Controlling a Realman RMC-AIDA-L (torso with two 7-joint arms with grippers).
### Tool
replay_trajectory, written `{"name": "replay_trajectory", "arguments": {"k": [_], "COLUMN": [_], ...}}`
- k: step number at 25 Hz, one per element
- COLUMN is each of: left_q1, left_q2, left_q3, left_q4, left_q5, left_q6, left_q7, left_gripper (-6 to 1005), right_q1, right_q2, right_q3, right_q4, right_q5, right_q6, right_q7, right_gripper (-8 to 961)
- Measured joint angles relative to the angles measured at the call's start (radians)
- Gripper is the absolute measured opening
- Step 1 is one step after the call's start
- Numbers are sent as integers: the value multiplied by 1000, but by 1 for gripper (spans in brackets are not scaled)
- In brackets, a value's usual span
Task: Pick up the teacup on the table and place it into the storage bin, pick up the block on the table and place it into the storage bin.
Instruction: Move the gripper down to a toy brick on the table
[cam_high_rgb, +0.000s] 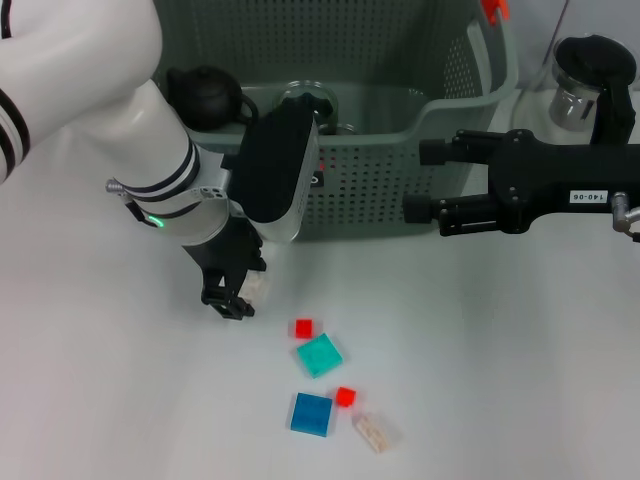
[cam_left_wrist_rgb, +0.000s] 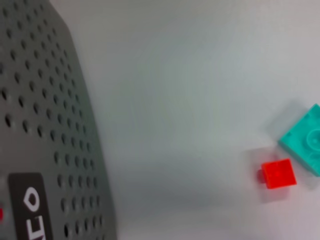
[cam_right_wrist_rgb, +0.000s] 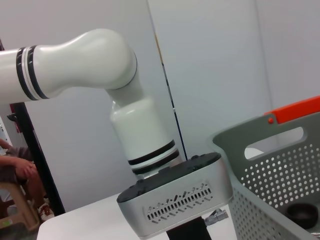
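While the left gripper (cam_high_rgb: 240, 292), jaws clamped on a pale block (cam_high_rgb: 258, 284), hangs low at seven o'clock of the storage bin (cam_high_rgb: 400, 190), a shallow lift could knock it against the wall; the right gripper (cam_high_rgb: 425, 180) idles, jaws parted.

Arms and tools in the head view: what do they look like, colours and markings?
The left arm is glossy white with black rings, a lit green dot and a black-and-grey wrist module; its left tool is black. The right arm is matt black with a small white label, and its right tool has two long black fingers.
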Motion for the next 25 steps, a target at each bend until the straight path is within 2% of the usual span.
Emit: {"name": "replay_trajectory", "arguments": {"k": [6, 11, 16, 25], "left_q1": [-2, -3, -4, -7], "left_q2": [2, 3, 3, 3], "left_q3": [-2, -4, -4, -4], "left_q4": [0, 1, 1, -3], "left_q5": [0, 0, 0, 0], "left_q6": [-2, -1, -1, -1], "left_q7": [-1, -2, -3, -5], "left_gripper": [592, 597, 596, 596], "right_q1": [2, 10, 25, 30], "right_q2": [0, -1, -13, -19], "right_q3": [-3, -4, -4, -3], "right_q4": [0, 0, 0, 0], "right_q5": [-4, -44, -87, -101], "right_q6": [-7, -47, -92, -94], "right_q7": [0, 2, 36, 50], "right_gripper": [941, 942, 942, 941]}}
